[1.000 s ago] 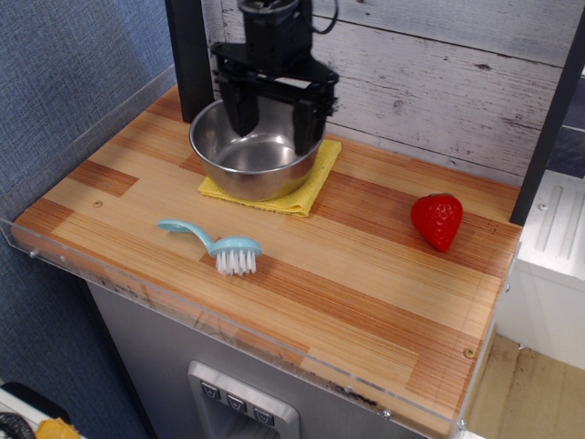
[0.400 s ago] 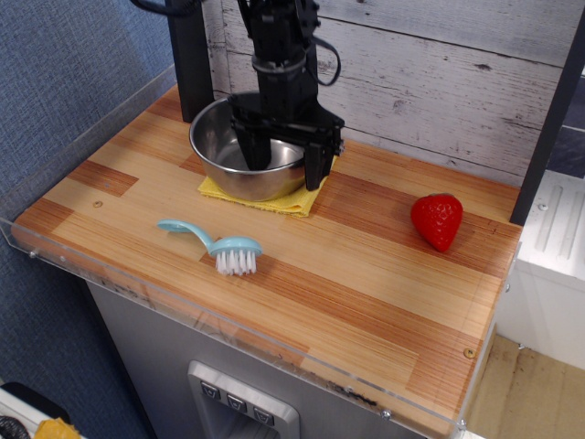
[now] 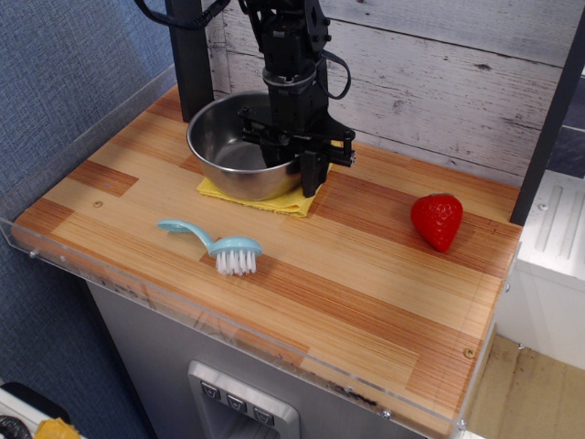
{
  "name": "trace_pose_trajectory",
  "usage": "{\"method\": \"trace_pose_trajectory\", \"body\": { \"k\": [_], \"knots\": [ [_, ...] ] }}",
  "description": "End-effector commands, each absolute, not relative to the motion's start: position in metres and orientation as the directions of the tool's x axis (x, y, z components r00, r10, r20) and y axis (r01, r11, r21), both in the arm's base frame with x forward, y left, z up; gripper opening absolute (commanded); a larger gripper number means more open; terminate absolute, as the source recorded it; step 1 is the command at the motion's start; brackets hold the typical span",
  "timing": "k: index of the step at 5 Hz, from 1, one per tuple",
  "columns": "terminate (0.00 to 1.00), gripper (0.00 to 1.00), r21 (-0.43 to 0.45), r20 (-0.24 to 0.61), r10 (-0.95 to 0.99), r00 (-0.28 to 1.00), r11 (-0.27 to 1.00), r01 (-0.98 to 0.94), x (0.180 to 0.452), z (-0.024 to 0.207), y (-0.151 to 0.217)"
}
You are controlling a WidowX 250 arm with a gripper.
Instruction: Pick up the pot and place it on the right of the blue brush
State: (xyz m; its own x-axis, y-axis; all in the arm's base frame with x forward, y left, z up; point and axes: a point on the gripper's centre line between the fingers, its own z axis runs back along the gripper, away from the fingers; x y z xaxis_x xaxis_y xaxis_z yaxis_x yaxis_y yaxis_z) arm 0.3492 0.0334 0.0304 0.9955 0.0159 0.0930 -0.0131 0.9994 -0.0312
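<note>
The gripper (image 3: 297,171) has dropped and its fingers now pinch the pot's (image 3: 233,155) right rim, ready to lift.

This looks like a staged robot test bench dressed as a toy kitchen rather than a real home. A small striped wooden counter (image 3: 366,274) is edged with a clear acrylic guard (image 3: 228,334) and sits on a grey cabinet front with push buttons (image 3: 236,402). Behind it stands a whitewashed plank backdrop (image 3: 439,73), and blue fabric partition panels (image 3: 64,73) close off the left side. A plastic-looking strawberry (image 3: 437,220) and a yellow cloth (image 3: 274,197) serve as props.
</note>
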Motion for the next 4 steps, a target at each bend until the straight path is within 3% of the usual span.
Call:
{"method": "trace_pose_trajectory", "body": {
  "k": [1, 2, 3, 4],
  "knots": [
    [0.0, 0.0, -0.019, 0.201, 0.017, 0.979, 1.0, -0.013, 0.331, 0.109, 0.033],
    [0.0, 0.0, 0.006, 0.219, 0.021, 0.975, 1.0, -0.023, 0.311, 0.141, 0.028],
    [0.0, 0.0, -0.023, 0.24, -0.035, 0.97, 0.999, 0.042, 0.308, 0.144, -0.014],
    [0.0, 0.0, -0.056, 0.24, -0.118, 0.964, 0.989, 0.136, 0.311, 0.132, -0.064]
  ]
}}
